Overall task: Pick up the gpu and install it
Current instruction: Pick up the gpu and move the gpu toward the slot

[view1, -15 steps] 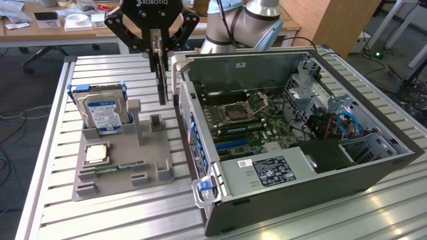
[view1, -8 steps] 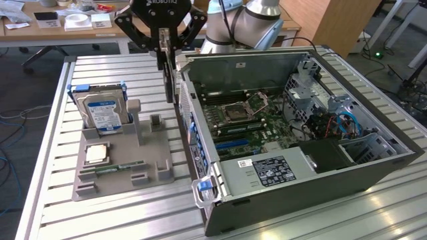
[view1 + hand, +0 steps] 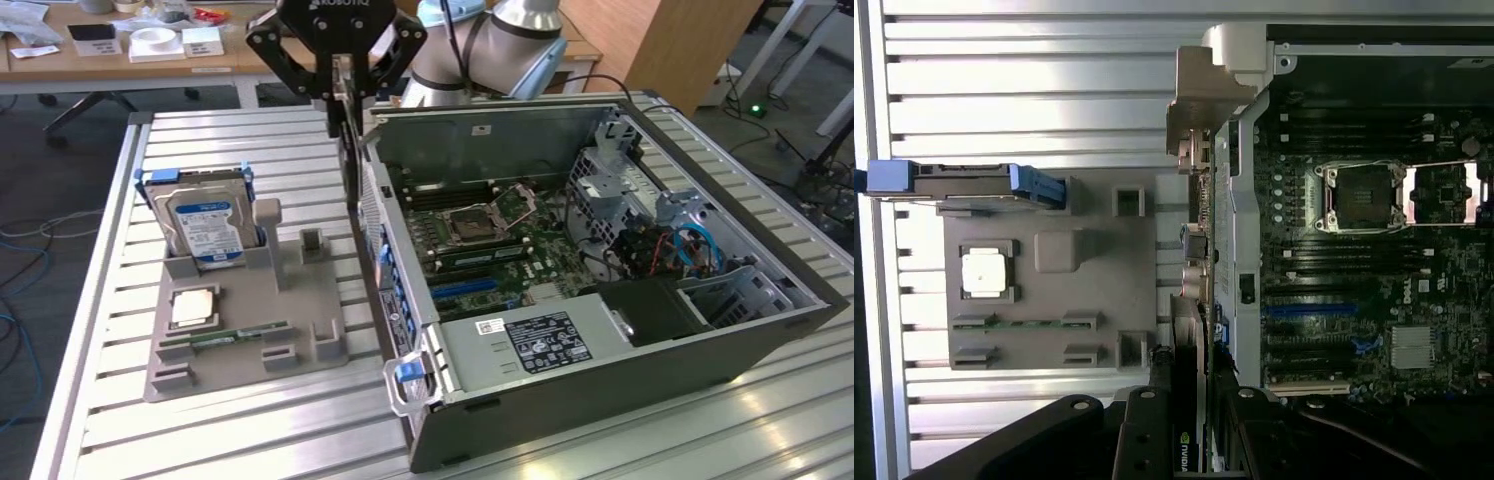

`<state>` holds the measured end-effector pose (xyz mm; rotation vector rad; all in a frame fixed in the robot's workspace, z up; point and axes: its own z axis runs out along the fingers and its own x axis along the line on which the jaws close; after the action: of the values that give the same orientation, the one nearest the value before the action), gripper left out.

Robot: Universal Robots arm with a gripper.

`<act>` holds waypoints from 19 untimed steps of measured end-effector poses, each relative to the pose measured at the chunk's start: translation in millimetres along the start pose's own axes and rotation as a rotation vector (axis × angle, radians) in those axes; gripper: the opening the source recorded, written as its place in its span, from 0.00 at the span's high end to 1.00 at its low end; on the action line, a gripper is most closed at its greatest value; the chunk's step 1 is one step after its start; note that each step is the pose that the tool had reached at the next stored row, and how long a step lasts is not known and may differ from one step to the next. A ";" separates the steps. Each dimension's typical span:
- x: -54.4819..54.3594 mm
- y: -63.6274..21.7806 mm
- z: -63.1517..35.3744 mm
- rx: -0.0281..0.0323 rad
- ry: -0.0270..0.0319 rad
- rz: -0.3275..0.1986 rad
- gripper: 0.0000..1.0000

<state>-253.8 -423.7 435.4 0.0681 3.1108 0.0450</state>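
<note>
My gripper [image 3: 344, 98] is high over the table, shut on the gpu [image 3: 351, 150]. The card is thin and dark and hangs edge-on below the fingers. It hangs over the strip of table between the grey parts tray [image 3: 300, 330] and the rear wall of the open computer case [image 3: 400, 300], outside the case. In the wrist view the gpu [image 3: 1186, 400] runs between the two black fingers [image 3: 1139, 435], with a green logo on its dark face. The motherboard [image 3: 1354, 300], with its blue and black slots, lies beyond the case's rear wall.
The tray carries a hard drive [image 3: 207, 225] standing in a blue frame, a silver processor [image 3: 194, 307] and a green memory stick [image 3: 238, 335]. Inside the case are an open processor socket [image 3: 483, 215] and a power supply [image 3: 534, 340]. A desk with boxes stands behind the table.
</note>
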 end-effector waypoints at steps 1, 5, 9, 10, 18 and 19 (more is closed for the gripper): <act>-1.8 0.4 0.1 -0.0001 -0.0001 0.000 0.74; -9.8 2.4 0.4 0.0000 0.0000 0.000 0.74; -19.0 4.7 0.7 -0.0001 -0.0001 0.000 0.74; -21.4 5.3 0.8 -0.0001 -0.0001 0.000 0.74; -41.8 10.5 1.5 -0.0001 0.0000 0.000 0.74; -44.2 11.0 1.7 -0.0001 -0.0001 0.000 0.74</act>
<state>-209.1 -414.6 435.3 0.0681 3.1107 0.0452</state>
